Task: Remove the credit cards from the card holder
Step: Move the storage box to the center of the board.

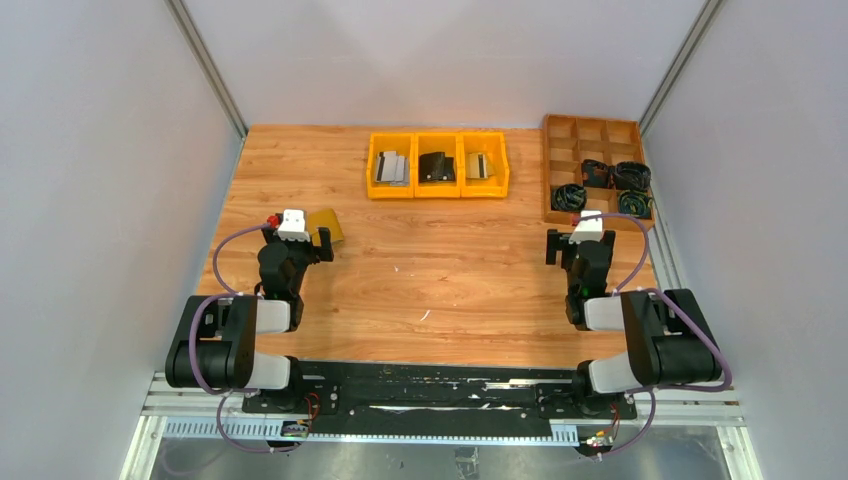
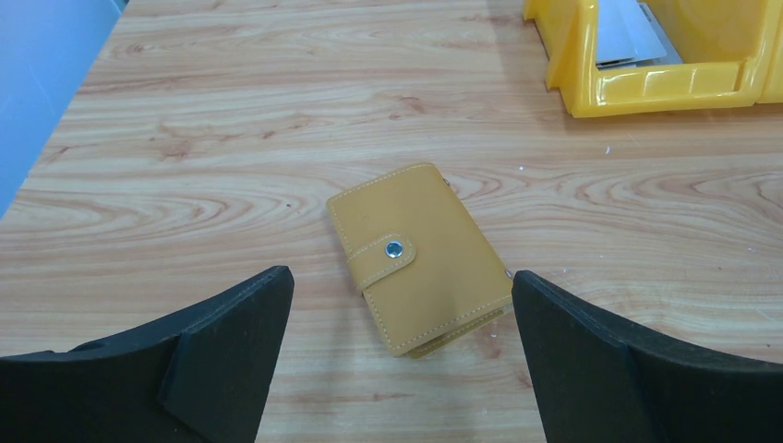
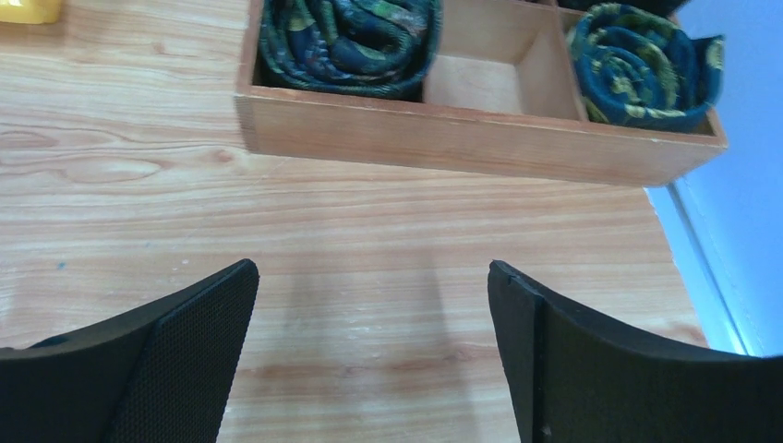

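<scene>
The card holder (image 2: pixel 420 269) is a mustard-yellow case lying flat on the table, folded shut with its strap snapped by a silver button. It also shows in the top view (image 1: pixel 327 224) just ahead of my left gripper (image 1: pixel 305 237). In the left wrist view my left gripper (image 2: pixel 403 314) is open and empty, its fingers either side of the holder's near end, above it. No credit cards lie beside the holder. My right gripper (image 3: pixel 372 314) is open and empty over bare wood at the right (image 1: pixel 572 243).
Three joined yellow bins (image 1: pixel 437 165) stand at the back middle, two with silvery items and the middle one with a black block. A brown wooden divided tray (image 1: pixel 594 170) with rolled dark fabric stands at the back right, just beyond my right gripper (image 3: pixel 480 138).
</scene>
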